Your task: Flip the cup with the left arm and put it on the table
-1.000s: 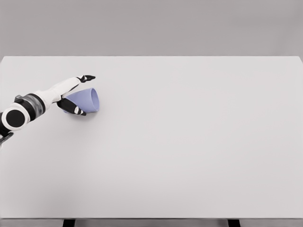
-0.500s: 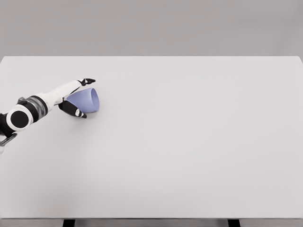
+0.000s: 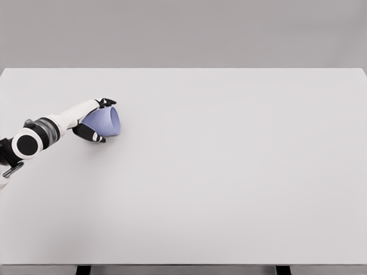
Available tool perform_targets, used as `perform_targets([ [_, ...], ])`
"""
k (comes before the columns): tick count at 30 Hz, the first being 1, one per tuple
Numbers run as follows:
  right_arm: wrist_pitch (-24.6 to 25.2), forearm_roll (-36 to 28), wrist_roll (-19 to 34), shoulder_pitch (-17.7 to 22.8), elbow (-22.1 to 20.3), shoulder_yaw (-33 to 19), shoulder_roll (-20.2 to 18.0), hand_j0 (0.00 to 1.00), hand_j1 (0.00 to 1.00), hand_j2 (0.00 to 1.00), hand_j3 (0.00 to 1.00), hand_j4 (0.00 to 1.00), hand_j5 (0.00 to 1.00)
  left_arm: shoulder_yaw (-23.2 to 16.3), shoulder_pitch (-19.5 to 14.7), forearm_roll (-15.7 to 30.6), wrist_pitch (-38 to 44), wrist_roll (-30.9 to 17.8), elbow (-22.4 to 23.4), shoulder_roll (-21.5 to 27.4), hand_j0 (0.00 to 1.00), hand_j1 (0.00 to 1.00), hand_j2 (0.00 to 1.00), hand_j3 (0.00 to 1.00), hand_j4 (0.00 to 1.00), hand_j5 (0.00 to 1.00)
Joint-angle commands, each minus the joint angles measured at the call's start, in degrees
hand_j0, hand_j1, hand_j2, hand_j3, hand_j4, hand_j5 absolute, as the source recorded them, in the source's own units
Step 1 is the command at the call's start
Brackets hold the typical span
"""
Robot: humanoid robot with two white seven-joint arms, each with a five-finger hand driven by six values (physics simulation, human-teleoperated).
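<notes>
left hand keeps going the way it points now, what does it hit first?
The cup. The left hand points right and slightly away, and its fingers already bracket the lavender cup lying on its side, one above, one below. Beyond the cup there is only bare table. Whether the fingers touch the cup cannot be told.

There is one view only, from the robot's head, set high above the near edge and tilted down and forward across the broad, flat white table [image 3: 229, 172]. It stands far enough back to take in the top almost whole: far edge, both far corners, and the near edge with two dark legs just below it. A plain grey wall [image 3: 183, 31] fills the strip above. The white left arm [image 3: 51, 126] enters at the left edge.
</notes>
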Motion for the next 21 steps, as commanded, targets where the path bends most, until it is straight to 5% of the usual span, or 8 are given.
perform_targets([
  [1,0.00,-0.01,-0.08,0.09,0.00,0.00,0.00,1.00,1.00,1.00,1.00,1.00,1.00,-0.03,0.00,-0.23,0.33,0.02,-0.36,0.01,0.83,0.83,0.83,0.83,0.83,0.83],
  [21,0.00,-0.01,0.01,0.09,0.00,0.00,0.00,1.00,1.00,1.00,1.00,1.00,1.00,1.11,-0.53,0.56,0.33,0.37,-1.50,0.19,0.83,0.83,0.83,0.83,0.83,0.83],
])
